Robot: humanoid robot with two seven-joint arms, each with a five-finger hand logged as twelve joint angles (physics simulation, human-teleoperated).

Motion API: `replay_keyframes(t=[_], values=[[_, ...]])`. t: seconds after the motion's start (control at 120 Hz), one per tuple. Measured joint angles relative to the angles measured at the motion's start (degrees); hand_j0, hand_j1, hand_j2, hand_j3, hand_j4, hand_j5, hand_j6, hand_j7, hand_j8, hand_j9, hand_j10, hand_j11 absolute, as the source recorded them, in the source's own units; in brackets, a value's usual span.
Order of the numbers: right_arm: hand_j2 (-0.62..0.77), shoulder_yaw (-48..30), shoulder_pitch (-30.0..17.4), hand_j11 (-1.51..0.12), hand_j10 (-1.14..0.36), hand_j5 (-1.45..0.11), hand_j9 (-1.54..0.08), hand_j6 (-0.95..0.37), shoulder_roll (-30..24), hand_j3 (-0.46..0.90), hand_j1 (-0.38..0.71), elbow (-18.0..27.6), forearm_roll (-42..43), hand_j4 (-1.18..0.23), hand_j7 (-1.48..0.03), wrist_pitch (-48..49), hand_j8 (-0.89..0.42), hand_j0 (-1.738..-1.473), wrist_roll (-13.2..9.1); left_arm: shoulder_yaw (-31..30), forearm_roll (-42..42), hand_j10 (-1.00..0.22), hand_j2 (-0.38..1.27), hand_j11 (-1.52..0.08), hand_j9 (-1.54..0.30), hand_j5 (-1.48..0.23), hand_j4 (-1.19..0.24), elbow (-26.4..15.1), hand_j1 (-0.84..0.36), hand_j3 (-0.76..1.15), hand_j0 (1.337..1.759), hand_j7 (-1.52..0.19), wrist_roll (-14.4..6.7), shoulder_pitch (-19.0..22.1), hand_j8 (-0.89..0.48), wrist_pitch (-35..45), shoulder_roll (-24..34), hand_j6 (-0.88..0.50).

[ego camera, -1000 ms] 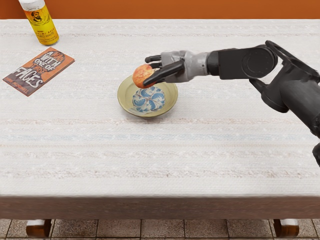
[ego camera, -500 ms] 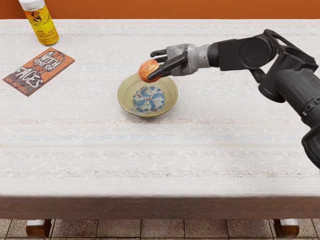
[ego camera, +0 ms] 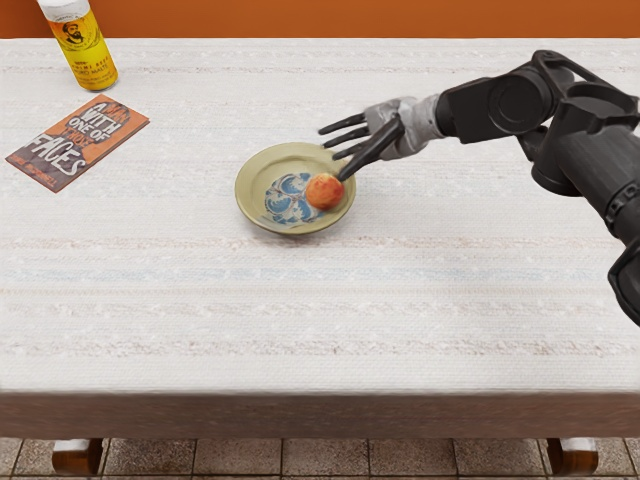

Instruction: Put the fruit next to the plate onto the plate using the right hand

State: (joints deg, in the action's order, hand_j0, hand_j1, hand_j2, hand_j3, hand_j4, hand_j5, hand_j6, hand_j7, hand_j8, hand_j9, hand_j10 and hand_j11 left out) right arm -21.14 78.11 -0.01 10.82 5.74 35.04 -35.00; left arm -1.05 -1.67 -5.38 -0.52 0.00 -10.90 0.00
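The fruit [ego camera: 323, 190] is seen lying inside the plate [ego camera: 252, 176], right of the painted blue centre and close against the inner wall on the side nearest the right hand [ego camera: 373, 134]. The hand is held just above and to the right of the plate's rim, fingers spread apart and gripping nothing; one dark fingertip is pointed down towards the fruit, though whether it is touched cannot be told. The open pose is judged to follow a release, with the arm kept low over the tabletop [ego camera: 320, 300] so that the fruit had only a short way to fall.

Half a second earlier, the fruit was pinched in the fingertips above the plate's far rim; since then it has been let go and has settled in the dish, and the hand has been drawn slightly towards the right of the frame. The placement asked for appears to be done.

A yellow bottle [ego camera: 80, 42] and a book [ego camera: 78, 140] are left untouched at the upper left.
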Motion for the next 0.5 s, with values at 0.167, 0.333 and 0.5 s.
replay_keyframes(t=[0.167, 0.333, 0.5], values=[[0.04, 0.0, 1.1, -0.17, -0.11, -0.17, -0.17, -0.08, -0.9, 0.00, -0.28, 0.2, -1.0, -0.11, -0.15, 0.0, -0.05, -1.657, 0.0, 0.0, 0.0, 0.00, 0.00, 0.00, 0.00, 0.00, 0.00, 0.0, 0.35, 0.00, 1.658, 0.00, 0.0, 0.0, 0.00, 0.0, 0.0, 0.00], [0.02, -8.9, -2.8, -0.07, -0.05, -0.07, -0.07, -0.04, -14.1, 0.00, -0.32, 0.6, -4.0, -0.05, -0.07, 0.0, -0.02, -1.657, 0.0, 0.0, 0.0, 0.00, 0.00, 0.00, 0.00, 0.00, 0.00, 0.0, 0.35, 0.00, 1.658, 0.00, 0.0, 0.0, 0.00, 0.0, 0.0, 0.00], [0.01, -12.3, -13.3, -0.03, -0.02, -0.03, -0.03, -0.01, -24.7, 0.00, -0.34, 0.7, -4.3, -0.02, -0.03, 0.0, -0.01, -1.658, 0.0, 0.0, 0.0, 0.00, 0.00, 0.00, 0.00, 0.00, 0.00, 0.0, 0.35, 0.00, 1.658, 0.00, 0.1, 0.0, 0.00, 0.0, 0.0, 0.00]])
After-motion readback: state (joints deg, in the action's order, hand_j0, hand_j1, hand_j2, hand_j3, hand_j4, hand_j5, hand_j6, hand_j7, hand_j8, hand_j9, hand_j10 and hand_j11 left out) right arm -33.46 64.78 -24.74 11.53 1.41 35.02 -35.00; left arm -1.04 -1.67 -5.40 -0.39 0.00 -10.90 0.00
